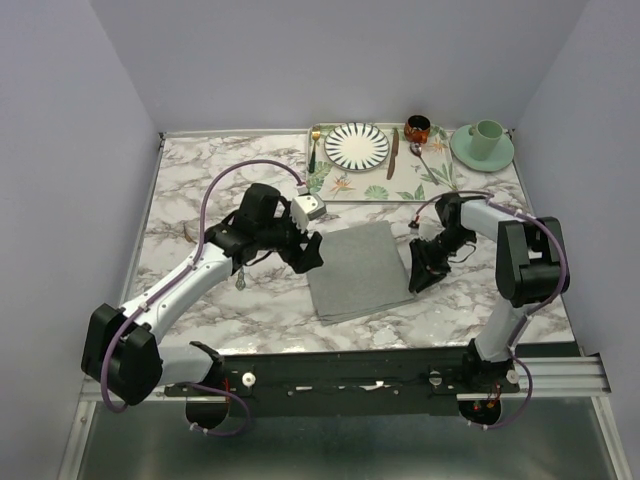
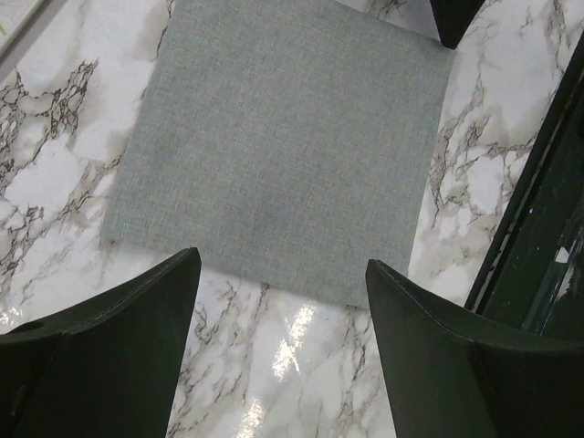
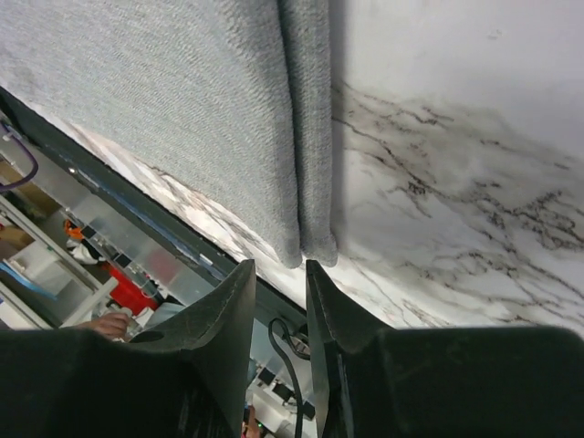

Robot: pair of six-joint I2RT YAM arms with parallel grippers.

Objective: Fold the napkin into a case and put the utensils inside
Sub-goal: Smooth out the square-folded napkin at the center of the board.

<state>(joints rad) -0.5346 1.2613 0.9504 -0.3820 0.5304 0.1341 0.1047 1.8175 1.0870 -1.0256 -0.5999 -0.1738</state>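
**Step in hand (judged):** next fold of the plain grey woven cloth napkin [image 1: 358, 270]. Lies flat on the white marble-patterned table [image 1: 200, 190], between both arms. Not yet a narrow case. Shows two layers along its right edge in the right wrist view, so appears doubled once already.

**Recommended, left to right:**
- Bring the black two-finger left gripper [image 1: 308, 250] squarely down onto the napkin's left edge.
- Take every layer there and avoid dragging the cloth.
- Keep the napkin's edges parallel while carrying one side over, to give a long, even pocket.
- Set the black right gripper [image 1: 420, 270] on the corner at the napkin's right edge. Catch both layers, not the top one alone.
- Risks, judged: lower layer slipping, crease running skew.

**Jaws, left of the napkin:** spread wide, poised over the napkin's left edge. Hold nothing. No contact with the cloth evident.

**Jaws, right of the napkin:** drawn near together, a thin gap showing between the fingers [image 3: 228, 319]. Pinch nothing. Tips sit just off the napkin's corner; cannot tell whether touching.

**Beyond the napkin's far edge:** gold-bowled spoon with pale-green handle [image 1: 425, 160] rests on the leaf-patterned rectangular tray [image 1: 400, 185], well apart from both grippers. Copper-pink fork not made out.
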